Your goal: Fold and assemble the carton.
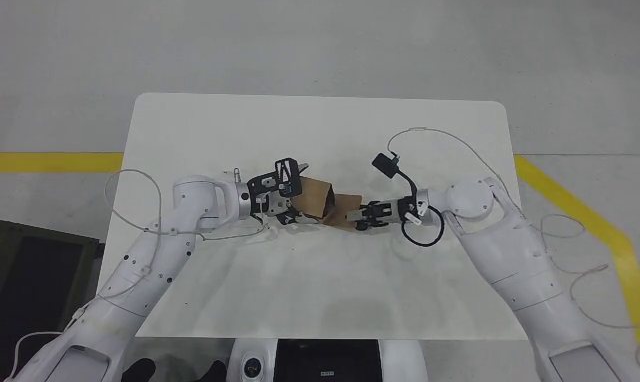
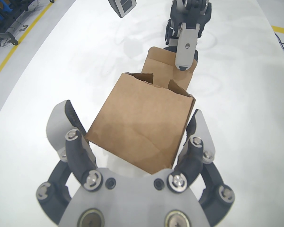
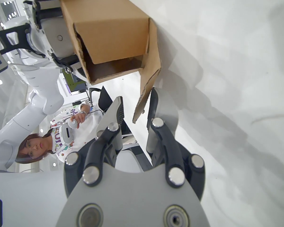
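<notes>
A brown carton (image 1: 322, 196) lies on its side at the middle of the white table (image 1: 300, 122), partly formed into a box. My left gripper (image 2: 132, 107) is open around the carton (image 2: 142, 119), one finger on each side of the body. The carton's open end (image 3: 108, 67) faces my right gripper (image 3: 136, 95). A long end flap (image 3: 149, 79) sticks out from it between the right gripper's fingers (image 3: 156, 105), which stand open: the flap lies against one finger and clear of the other. In the top view the right gripper (image 1: 358, 217) is at the flap's end.
Loose white cables (image 1: 440, 142) loop from both arms over the table. A black camera block (image 1: 388, 165) stands above the right wrist. The table's far half and near edge have bare room. Yellow floor tape (image 1: 60, 162) runs past both sides.
</notes>
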Available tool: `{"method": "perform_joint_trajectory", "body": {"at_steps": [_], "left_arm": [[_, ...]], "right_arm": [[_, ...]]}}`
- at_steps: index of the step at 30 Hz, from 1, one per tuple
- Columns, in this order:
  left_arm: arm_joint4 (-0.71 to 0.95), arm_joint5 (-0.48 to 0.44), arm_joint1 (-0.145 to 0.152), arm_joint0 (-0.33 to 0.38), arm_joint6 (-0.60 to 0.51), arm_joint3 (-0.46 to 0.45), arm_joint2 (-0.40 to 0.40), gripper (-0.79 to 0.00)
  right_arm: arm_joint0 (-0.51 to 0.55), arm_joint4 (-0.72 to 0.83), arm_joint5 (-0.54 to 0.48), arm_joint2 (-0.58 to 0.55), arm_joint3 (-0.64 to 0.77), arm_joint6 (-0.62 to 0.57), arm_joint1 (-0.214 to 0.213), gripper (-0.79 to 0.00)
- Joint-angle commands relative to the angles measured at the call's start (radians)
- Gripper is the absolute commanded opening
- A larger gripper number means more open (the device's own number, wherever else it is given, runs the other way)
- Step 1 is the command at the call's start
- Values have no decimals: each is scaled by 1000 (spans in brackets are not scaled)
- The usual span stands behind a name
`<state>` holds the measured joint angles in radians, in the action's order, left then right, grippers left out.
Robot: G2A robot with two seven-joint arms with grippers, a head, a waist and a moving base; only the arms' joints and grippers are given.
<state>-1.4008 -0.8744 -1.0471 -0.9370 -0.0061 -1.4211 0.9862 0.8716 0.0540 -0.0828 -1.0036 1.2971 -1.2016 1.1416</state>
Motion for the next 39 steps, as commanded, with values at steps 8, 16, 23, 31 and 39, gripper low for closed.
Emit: {"method": "perform_joint_trajectory", "body": {"at_steps": [8,16,23,31,39], "left_arm": [[0,-2,-2,-1,-6,2,-1,0],[-1,-3,-4,1,-10,7,-4,0],[-1,-2,-5,2,-13,9,-4,0],[-2,-6,-6,3,-14,12,-4,0],[-1,-6,-6,2,-14,16,1,0]], "right_arm": [[6,54,-43,-8,27,0,-1,-591],[-5,121,-99,15,5,30,11,-573],[-24,175,-143,36,-57,53,24,-566],[-49,216,-170,61,-143,81,41,-634],[-84,255,-197,90,-223,83,60,-600]]}}
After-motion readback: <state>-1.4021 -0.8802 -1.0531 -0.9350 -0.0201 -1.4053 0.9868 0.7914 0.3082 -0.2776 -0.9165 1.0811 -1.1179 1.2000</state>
